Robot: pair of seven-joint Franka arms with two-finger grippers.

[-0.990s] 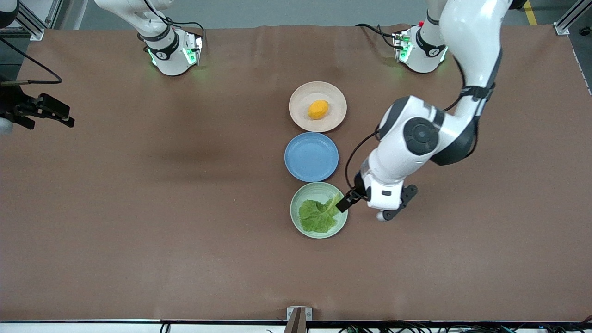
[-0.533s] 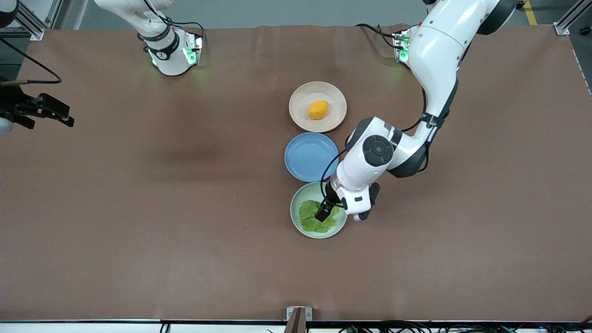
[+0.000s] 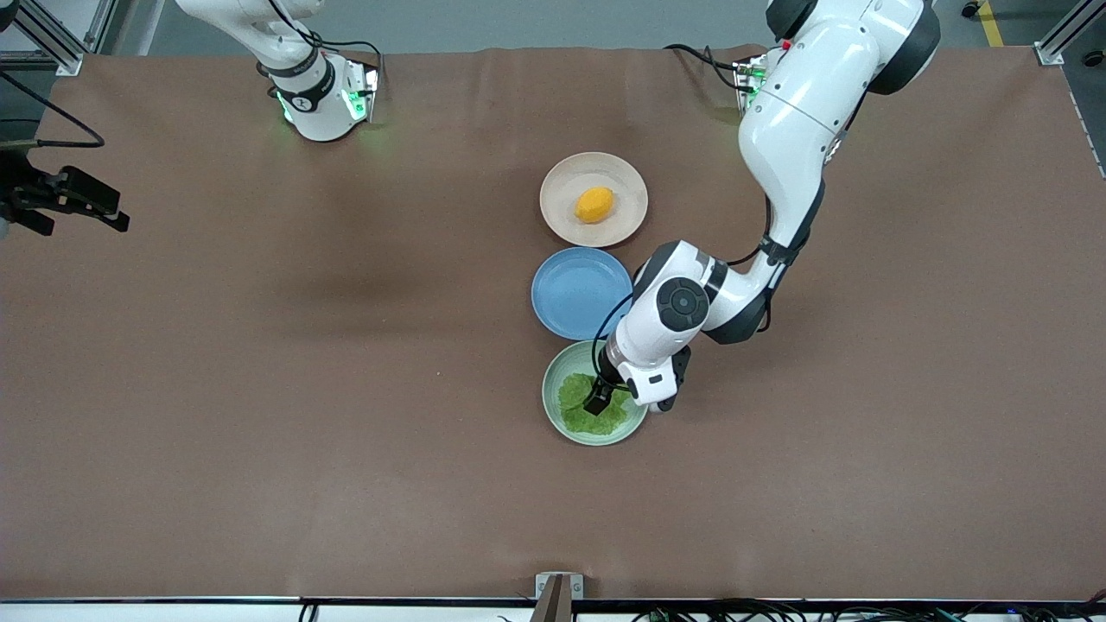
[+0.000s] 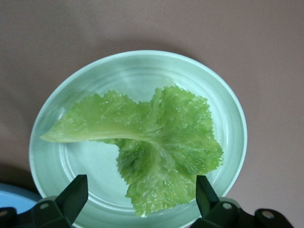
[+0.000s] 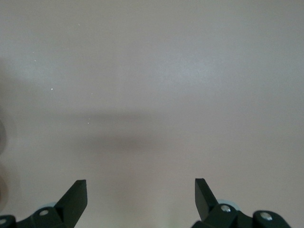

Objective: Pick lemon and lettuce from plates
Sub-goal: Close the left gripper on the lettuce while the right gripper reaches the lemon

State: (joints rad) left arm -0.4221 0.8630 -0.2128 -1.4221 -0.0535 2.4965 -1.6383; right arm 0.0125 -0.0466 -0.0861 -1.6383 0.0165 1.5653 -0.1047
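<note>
The crinkly green lettuce (image 4: 161, 142) lies in the pale mint plate (image 3: 553, 389), the plate nearest the front camera. My left gripper (image 3: 598, 399) hangs low over that plate, open, its fingers (image 4: 76, 192) on either side of the leaf's frilly edge without touching it. From the front, the hand hides part of the lettuce (image 3: 575, 408). The yellow-orange lemon (image 3: 594, 205) rests in the beige-pink plate (image 3: 562, 186), farthest from the front camera. My right gripper (image 3: 79, 220) waits open over bare table at the right arm's end, nothing between its fingers (image 5: 76, 194).
A blue plate (image 3: 566, 294) with nothing on it sits between the two other plates, all three in one row. The left arm's wrist (image 3: 687, 302) hovers beside the blue plate. Brown table cloth (image 3: 302, 389) spreads all around.
The left arm swung in from beside the mint plate, bringing its open gripper over the lettuce and lower. The right gripper shifted slightly at the table's end.
</note>
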